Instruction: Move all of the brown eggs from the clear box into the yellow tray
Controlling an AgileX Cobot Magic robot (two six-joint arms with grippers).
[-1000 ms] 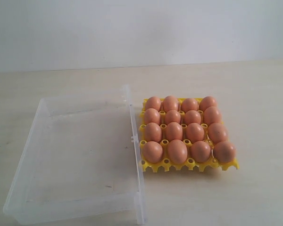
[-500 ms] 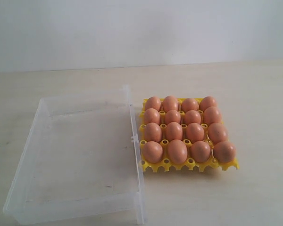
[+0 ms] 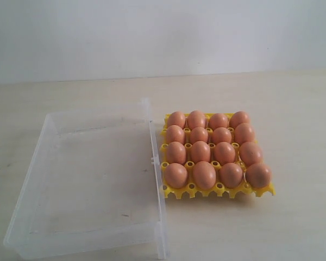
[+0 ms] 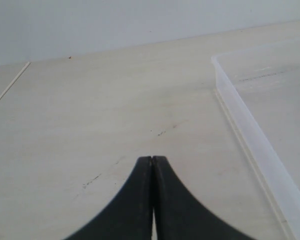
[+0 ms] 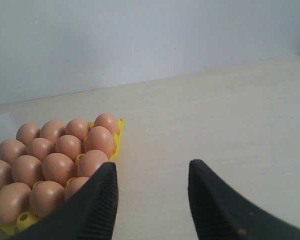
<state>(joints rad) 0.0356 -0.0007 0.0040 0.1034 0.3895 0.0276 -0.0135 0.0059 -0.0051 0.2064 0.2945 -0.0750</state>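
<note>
Several brown eggs (image 3: 200, 151) fill the cells of the yellow tray (image 3: 176, 191), which sits right of the clear box (image 3: 157, 196). No egg shows inside the box. Neither gripper appears in the exterior view. In the left wrist view my left gripper (image 4: 152, 159) is shut with nothing in it, over bare table beside the clear box's wall (image 4: 250, 132). In the right wrist view my right gripper (image 5: 152, 167) stands open and empty over bare table, just beside the tray's edge (image 5: 119, 131) and its eggs (image 5: 100, 140).
The pale wooden table (image 3: 271, 98) runs back to a white wall (image 3: 163, 32). A thin seam in the tabletop (image 4: 10, 86) shows in the left wrist view.
</note>
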